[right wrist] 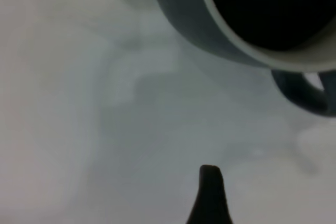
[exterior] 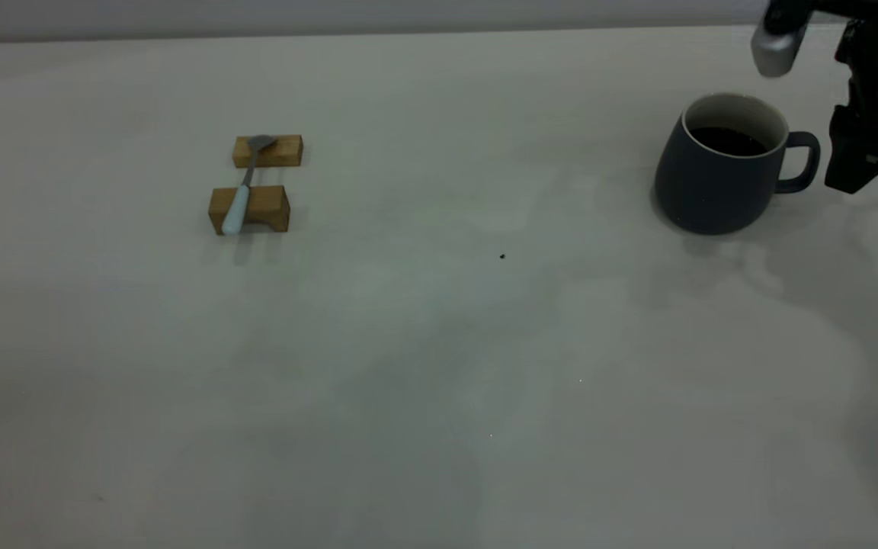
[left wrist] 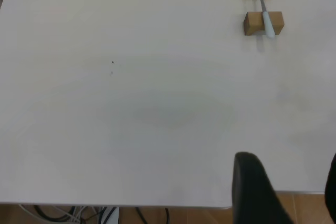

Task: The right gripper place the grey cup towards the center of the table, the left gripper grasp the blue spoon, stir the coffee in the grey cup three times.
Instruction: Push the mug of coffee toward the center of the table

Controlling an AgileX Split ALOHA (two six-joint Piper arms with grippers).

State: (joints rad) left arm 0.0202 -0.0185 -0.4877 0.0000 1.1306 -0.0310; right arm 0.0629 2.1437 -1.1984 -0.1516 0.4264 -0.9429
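The grey cup (exterior: 717,179) stands at the table's (exterior: 439,343) far right, its handle (exterior: 805,160) turned toward my right gripper (exterior: 862,164), which hangs just beside the handle without touching it. Dark coffee (exterior: 728,141) fills the cup. From the right wrist the cup (right wrist: 210,24), coffee (right wrist: 262,3) and handle (right wrist: 304,93) show ahead of one finger (right wrist: 210,198); the gripper is open and empty. The blue spoon (exterior: 243,189) lies across two wooden blocks at the left. My left gripper (left wrist: 291,184) is open over the table edge, far from the spoon (left wrist: 265,14).
Two brown wooden blocks (exterior: 267,151) (exterior: 250,208) carry the spoon, bowl on the far one, handle on the near one. A tiny dark speck (exterior: 501,256) lies mid-table. Past the table edge in the left wrist view are a wooden floor (left wrist: 304,208) and cables (left wrist: 79,213).
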